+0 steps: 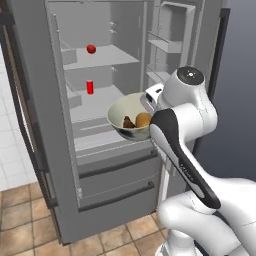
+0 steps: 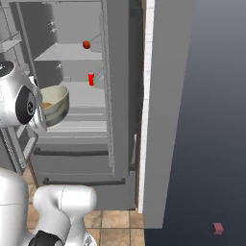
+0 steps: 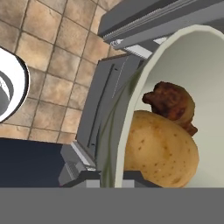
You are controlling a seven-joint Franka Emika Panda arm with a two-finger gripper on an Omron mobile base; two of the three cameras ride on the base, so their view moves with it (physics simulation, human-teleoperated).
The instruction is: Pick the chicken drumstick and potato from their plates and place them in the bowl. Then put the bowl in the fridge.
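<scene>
The fridge (image 1: 55, 125) stands open, its pale shelves and lower drawers on show. The bowl (image 1: 120, 112) hangs in the air in front of the middle shelves, just outside the opening, carried at the end of the white arm. It is tilted, its mouth turned partly toward the left base camera.

Inside the bowl lie the potato (image 1: 143, 119) and the drumstick (image 1: 129, 122), touching each other, the drumstick the darker lump to the left in the left base view. In the hand view the potato (image 3: 159, 151) fills the near part of the bowl (image 3: 131, 113) and the drumstick (image 3: 170, 103) sits just behind it, against the bowl's inner wall.

The tool (image 3: 111, 181) is pinched shut on the bowl's rim (the rim runs straight down between the two tips in the hand view).

From the right base view the bowl (image 2: 57, 103) shows beside the arm's wrist, level with the shelf that carries a small red can (image 2: 91, 79). A red ball (image 2: 86, 44) rests on the shelf above. The floor (image 1: 30, 220) under the fridge is tan tile.
</scene>
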